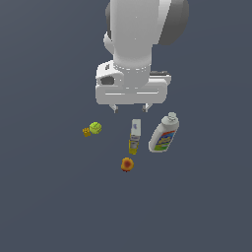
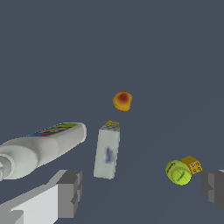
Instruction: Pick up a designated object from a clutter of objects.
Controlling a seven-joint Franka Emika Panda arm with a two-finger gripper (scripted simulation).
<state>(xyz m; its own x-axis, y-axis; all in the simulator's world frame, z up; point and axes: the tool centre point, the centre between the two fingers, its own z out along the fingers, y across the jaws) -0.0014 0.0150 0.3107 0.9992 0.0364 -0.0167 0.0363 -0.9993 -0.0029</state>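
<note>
The slim box stands upright on the grey floor, white part up, yellow end down. In the wrist view it stands between the two fingers. My gripper hangs open and empty above and just behind the box, not touching it. One finger shows beside the wide bottle, the other past the ball. The clutter also holds a wide white bottle with a colourful label, a yellow-green ball, a tiny yellow block and an orange round item.
The wide white bottle stands close beside the slim box. The ball and block touch each other. The orange item sits just beyond the slim box. The plain grey floor surrounds the group.
</note>
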